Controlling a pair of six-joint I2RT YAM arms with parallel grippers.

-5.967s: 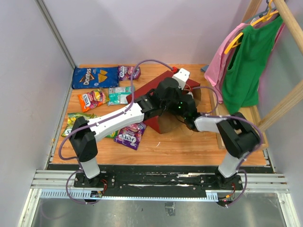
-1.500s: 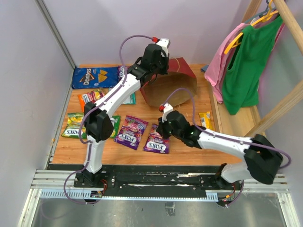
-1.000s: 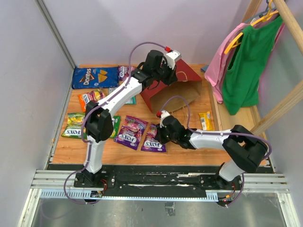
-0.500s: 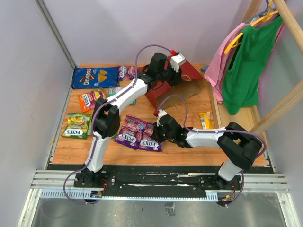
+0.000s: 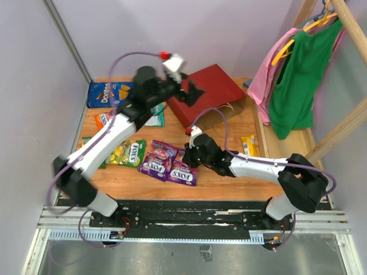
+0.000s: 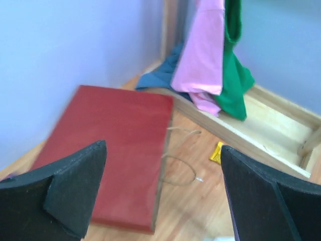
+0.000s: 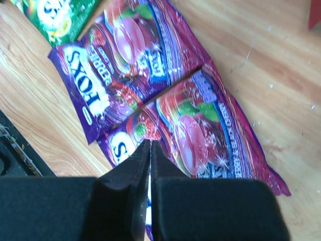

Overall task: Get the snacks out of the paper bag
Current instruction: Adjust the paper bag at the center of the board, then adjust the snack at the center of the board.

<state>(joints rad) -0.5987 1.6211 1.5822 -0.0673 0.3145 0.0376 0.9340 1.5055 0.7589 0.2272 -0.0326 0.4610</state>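
Note:
The red paper bag (image 5: 209, 90) lies flat at the back of the table, its loop handles (image 6: 183, 165) toward the front. My left gripper (image 5: 189, 91) hangs open over the bag's left edge with nothing between its fingers (image 6: 75, 191). My right gripper (image 5: 187, 158) is shut, its tips pinched on the edge of a purple Fox's candy bag (image 7: 200, 130) that lies on the wood. A second Fox's bag (image 5: 159, 157) lies just left of it. The blue Doritos bag (image 5: 109, 93), an orange packet (image 5: 106, 118), green packets (image 5: 129, 153) and a yellow bar (image 5: 248, 146) lie around them.
Pink and green clothes (image 5: 292, 74) hang on a wooden rack (image 6: 271, 125) at the right edge. Lilac walls close in the left side and back. A black rail (image 5: 189, 212) runs along the near edge.
My left gripper has opened, let go of the paper bag and swung back to the left; the bag has dropped flat. My right gripper has dragged the Fox's bag a little leftward.

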